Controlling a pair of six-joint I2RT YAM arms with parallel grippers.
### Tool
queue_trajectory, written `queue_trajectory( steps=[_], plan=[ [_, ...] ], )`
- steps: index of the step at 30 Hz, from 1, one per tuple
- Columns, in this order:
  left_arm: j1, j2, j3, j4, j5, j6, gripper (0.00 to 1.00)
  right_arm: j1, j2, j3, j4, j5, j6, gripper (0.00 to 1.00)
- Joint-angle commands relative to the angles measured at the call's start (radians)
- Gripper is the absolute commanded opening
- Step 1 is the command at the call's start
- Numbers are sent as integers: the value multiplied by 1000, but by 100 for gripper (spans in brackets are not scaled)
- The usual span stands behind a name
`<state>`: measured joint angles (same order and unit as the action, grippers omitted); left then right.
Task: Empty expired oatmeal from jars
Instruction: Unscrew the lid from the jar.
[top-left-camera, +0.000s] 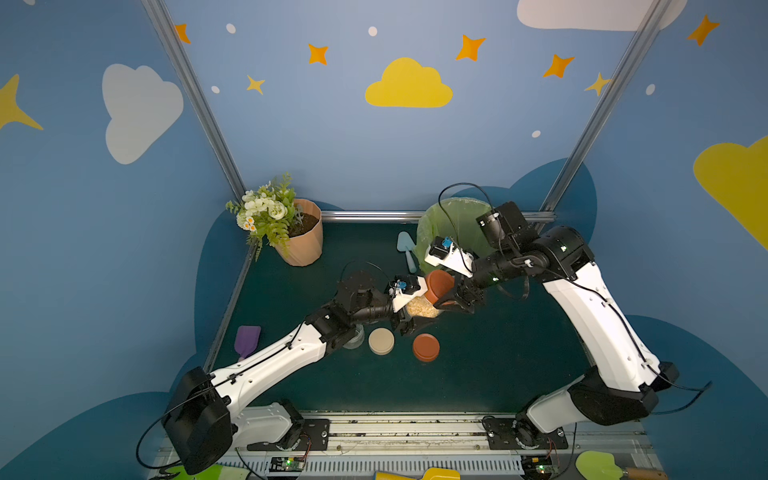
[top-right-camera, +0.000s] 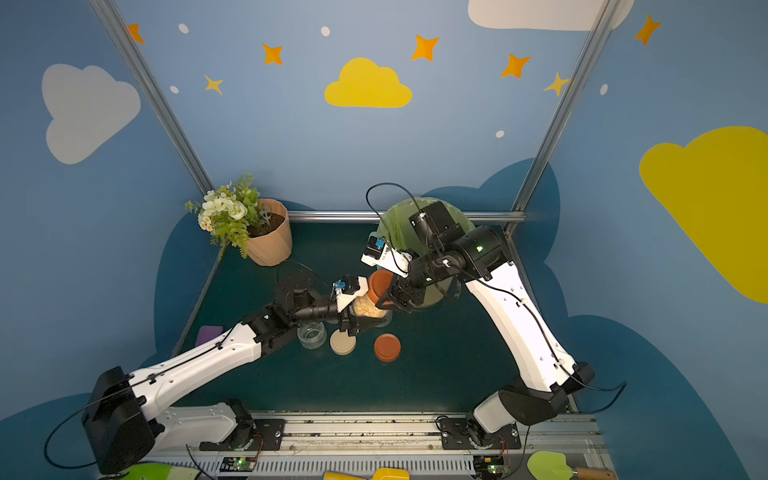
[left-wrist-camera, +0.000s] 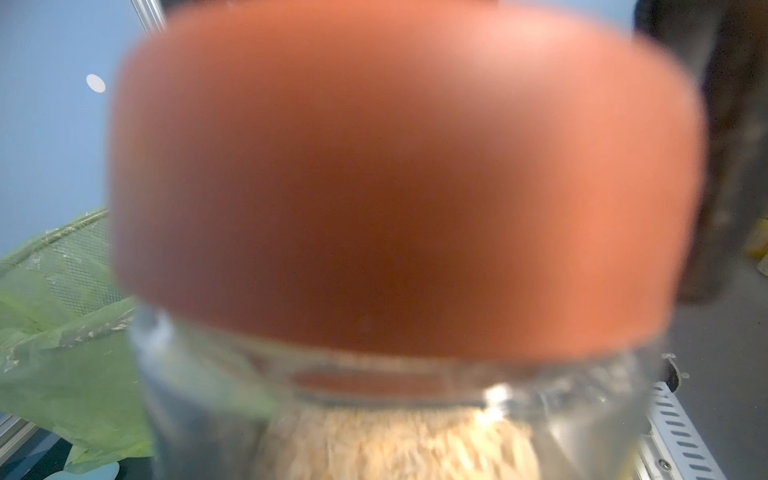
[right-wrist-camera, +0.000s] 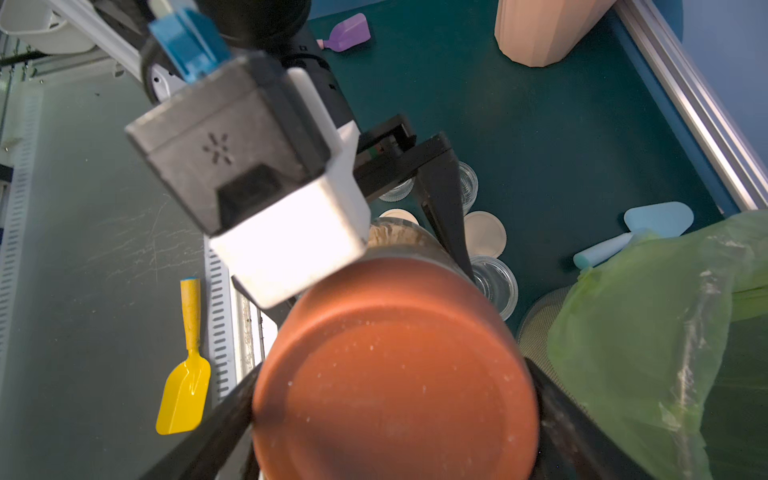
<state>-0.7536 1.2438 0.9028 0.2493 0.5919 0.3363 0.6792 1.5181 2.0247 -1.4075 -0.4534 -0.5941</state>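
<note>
Left gripper (top-left-camera: 409, 316) clamps the glass body of a clear jar (top-right-camera: 365, 308), and we see its dark fingers (right-wrist-camera: 446, 208) pressed along the jar's sides. Facing it, the right gripper (top-left-camera: 449, 296) is closed around the rust-red lid (right-wrist-camera: 395, 374) that sits on the jar's mouth, one finger on each side of the cap. We find the jar raised above the dark green mat (top-left-camera: 478, 365) near its middle, tilted so that the lid end points toward the right arm. Pale oatmeal (left-wrist-camera: 395, 449) fills the part of the jar behind the lid, its flakes showing through the glass in both top views. Below the pair, on the mat, we note a beige lid (top-left-camera: 381, 340) and a loose rust-red lid (top-left-camera: 426, 347) lying flat side by side, with an empty jar (top-right-camera: 311, 334) standing just beside the beige one. Behind the right gripper stands the bin (top-left-camera: 428, 243) with its green liner. We also see a blue trowel (top-left-camera: 407, 249) beside the bin, a peach flowerpot (top-left-camera: 305, 247) in the far corner, and a purple scoop (top-left-camera: 247, 338) near the left arm.
</note>
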Motion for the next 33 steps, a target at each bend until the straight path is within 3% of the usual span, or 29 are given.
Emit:
queue_trajectory(
  steps=[1, 11, 27, 30, 33],
  plan=[
    [17, -24, 33, 162, -28, -74, 3, 3, 5, -15, -119, 25, -98, 79],
    [20, -9, 8, 210, -55, -86, 3, -7, 9, 4, -48, 60, -52, 93],
    [29, -34, -10, 230, -42, -92, 3, -154, -199, -210, 176, 17, 13, 93],
    [28, -48, -13, 229, -57, -82, 3, -175, -253, -266, 242, 48, 94, 93],
    [27, -51, -19, 235, -117, -59, 3, -201, -316, -314, 330, 93, 293, 93]
  ],
)
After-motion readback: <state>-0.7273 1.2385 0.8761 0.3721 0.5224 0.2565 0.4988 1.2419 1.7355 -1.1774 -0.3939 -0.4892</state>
